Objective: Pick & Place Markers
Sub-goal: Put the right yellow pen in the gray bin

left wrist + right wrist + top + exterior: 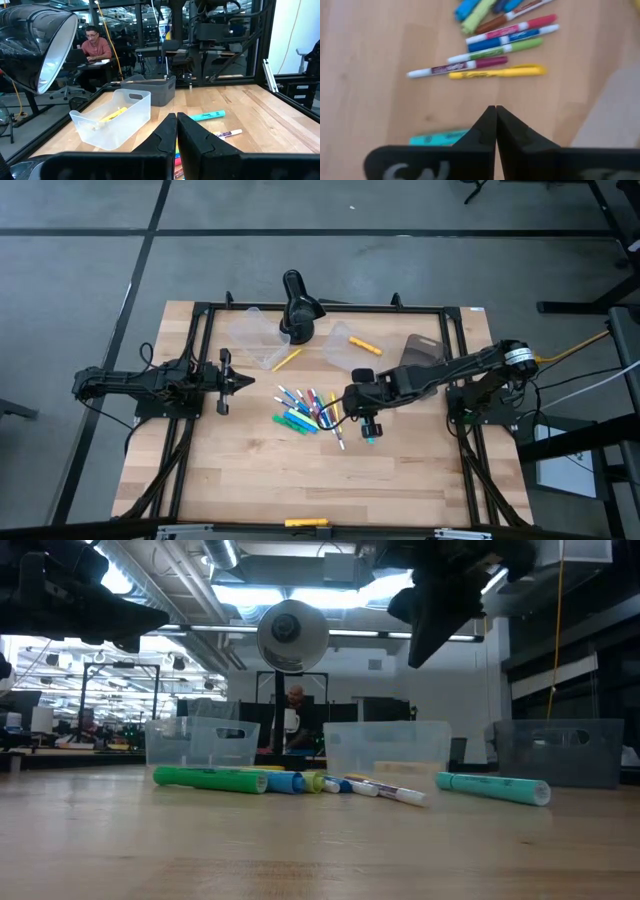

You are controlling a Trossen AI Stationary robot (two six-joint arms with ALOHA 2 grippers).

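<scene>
nearest the low camera, a green marker (210,779) lies at the edge of the markers (308,409), a loose heap near the middle of the wooden table (240,480). the landmark here is that heap. a teal marker (371,437) lies apart from the heap, on its right-arm side.

the right gripper (358,402) hangs above that side of the heap, fingers pressed together and holding nothing; its wrist view shows the closed tips over bare wood between the teal marker and a yellow marker (496,72). the left gripper (243,381) waits well apart from the heap on the other side, also closed and empty.

the step in hand looks like picking a first marker. it calls for parting the fingers before descending, and choosing a pen lying clear of its neighbours, such as the teal one, with the fingers set across its length.

beyond the heap stand two clear tubs (252,338) and a black desk lamp (298,308) between them; the lamp head could obstruct a high carry. a grey tub (421,350) sits beside the right arm.
</scene>
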